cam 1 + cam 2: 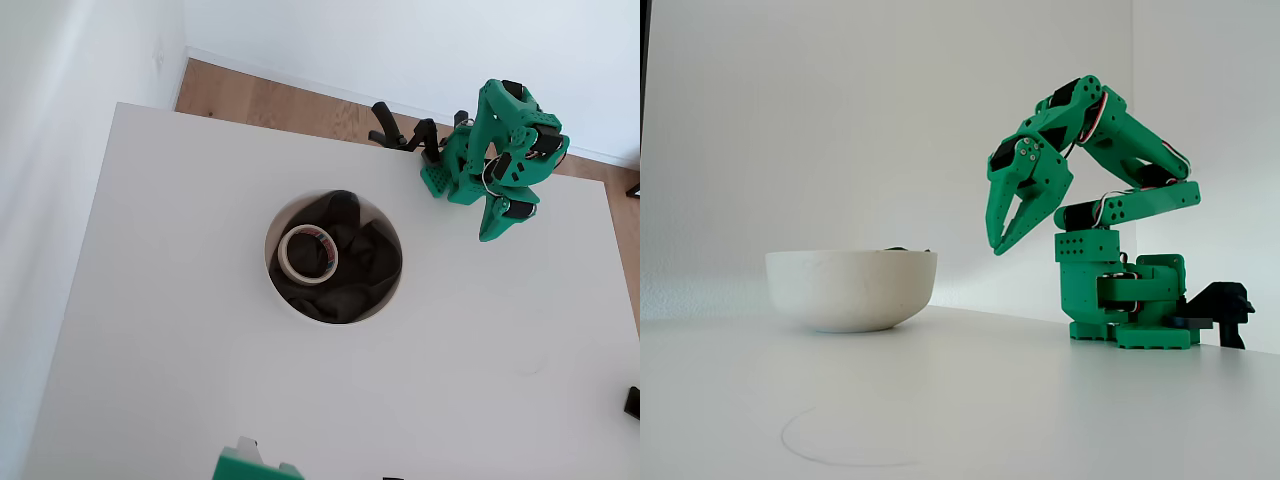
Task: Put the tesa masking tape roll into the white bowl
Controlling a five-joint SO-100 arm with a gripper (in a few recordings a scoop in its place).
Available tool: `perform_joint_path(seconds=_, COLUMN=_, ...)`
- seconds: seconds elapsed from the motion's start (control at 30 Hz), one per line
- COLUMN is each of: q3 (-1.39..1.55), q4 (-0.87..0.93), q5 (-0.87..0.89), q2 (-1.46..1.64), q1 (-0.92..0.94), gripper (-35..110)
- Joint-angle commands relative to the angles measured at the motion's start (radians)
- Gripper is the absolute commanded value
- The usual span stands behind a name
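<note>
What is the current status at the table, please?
Pincer empty, nearly closed, folded back near base. Tape roll lies in white bowl on dark cloth. Nothing in the way.

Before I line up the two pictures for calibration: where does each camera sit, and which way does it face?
Overhead view: sits above the white table, facing straight down at the large round white bowl with the cream-white tape roll on dark cloth; the green arm's folded body and gripper show at upper right.
Fixed view: sits near table height, facing sideways across the table; the whole green arm shows at right, gripper pointing down.
Both share bowl, table and arm.
</note>
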Motion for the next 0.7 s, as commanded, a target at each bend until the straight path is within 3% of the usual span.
perform_joint_path(seconds=0.0, q3=0.08, q4=-0.003, q5=0.023, q2=0.1, q1=-0.031, gripper=-8)
perform_joint_path(seconds=0.37, q3=0.253, q4=0.066, q5=0.026, q2=0.345, q1=-0.051, gripper=-8)
perform_joint_path(seconds=0.67, q3=0.256, q4=0.071, q5=0.018, q2=0.345, q1=-0.046, gripper=-8)
